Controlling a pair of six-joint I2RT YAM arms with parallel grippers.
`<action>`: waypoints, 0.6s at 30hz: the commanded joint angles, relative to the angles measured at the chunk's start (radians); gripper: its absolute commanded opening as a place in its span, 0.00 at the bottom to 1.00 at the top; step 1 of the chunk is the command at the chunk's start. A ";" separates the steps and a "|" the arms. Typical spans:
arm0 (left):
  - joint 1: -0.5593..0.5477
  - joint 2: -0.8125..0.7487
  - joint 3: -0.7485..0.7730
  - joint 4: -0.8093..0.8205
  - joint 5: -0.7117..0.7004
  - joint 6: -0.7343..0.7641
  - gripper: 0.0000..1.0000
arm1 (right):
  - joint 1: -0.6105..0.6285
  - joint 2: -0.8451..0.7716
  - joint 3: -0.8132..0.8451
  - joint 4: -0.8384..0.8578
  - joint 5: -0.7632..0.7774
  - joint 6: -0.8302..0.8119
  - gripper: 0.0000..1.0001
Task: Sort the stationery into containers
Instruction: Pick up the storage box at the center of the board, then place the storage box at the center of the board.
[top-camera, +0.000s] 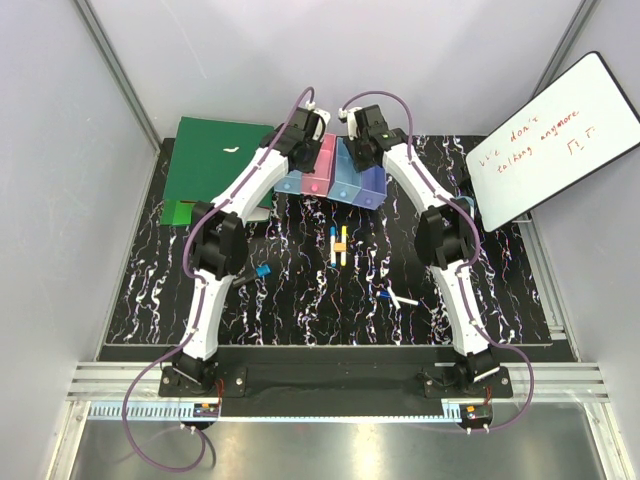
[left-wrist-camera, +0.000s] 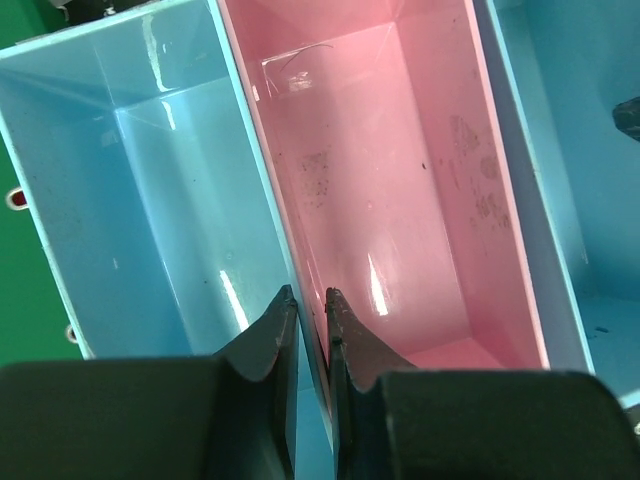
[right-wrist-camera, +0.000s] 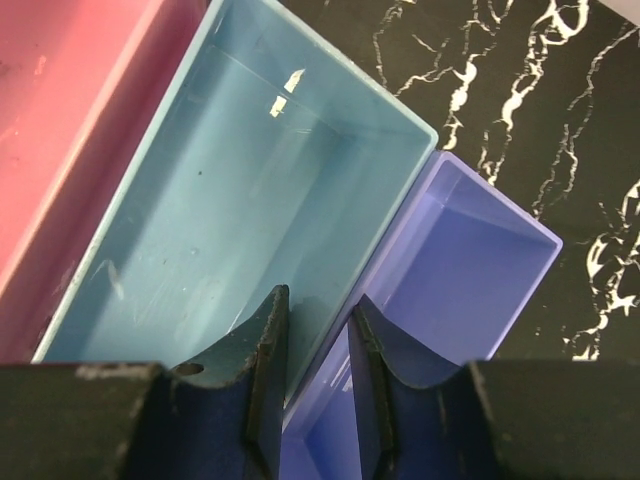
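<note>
Clamping the bins (top-camera: 318, 184) by their shared walls, L gripper (left-wrist-camera: 309, 292) sits near-shut, R gripper (right-wrist-camera: 318, 295) wider; prob. light, thin, slick plastic, so walls = best hold.

Booth seen from above: a black table (top-camera: 200, 290) veined with white fills the centre, closed in by pale grey walls (top-camera: 50, 180) at 9, 12 and 3 o'clock. Bare metal posts (top-camera: 118, 75) slant up the corners at 11 and 1 o'clock. A green binder (top-camera: 215, 160) lies flat at 10 o'clock. A whiteboard (top-camera: 560, 140) with red handwriting leans tilted at 2 o'clock, by the table's far corner. At 6 o'clock a ribbed metal rail (top-camera: 330, 380) borders the near edge, with a brushed steel sheet (top-camera: 330, 450) below it. The light is soft and even.
</note>
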 joint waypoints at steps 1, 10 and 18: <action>-0.049 -0.035 0.021 -0.014 0.149 0.037 0.00 | -0.029 -0.074 0.031 0.097 0.093 -0.097 0.00; -0.084 -0.004 -0.016 0.012 0.140 0.038 0.00 | -0.043 -0.085 -0.001 0.100 0.129 -0.138 0.00; -0.092 0.025 -0.090 0.038 0.109 0.042 0.00 | -0.040 -0.064 -0.017 0.103 0.115 -0.143 0.00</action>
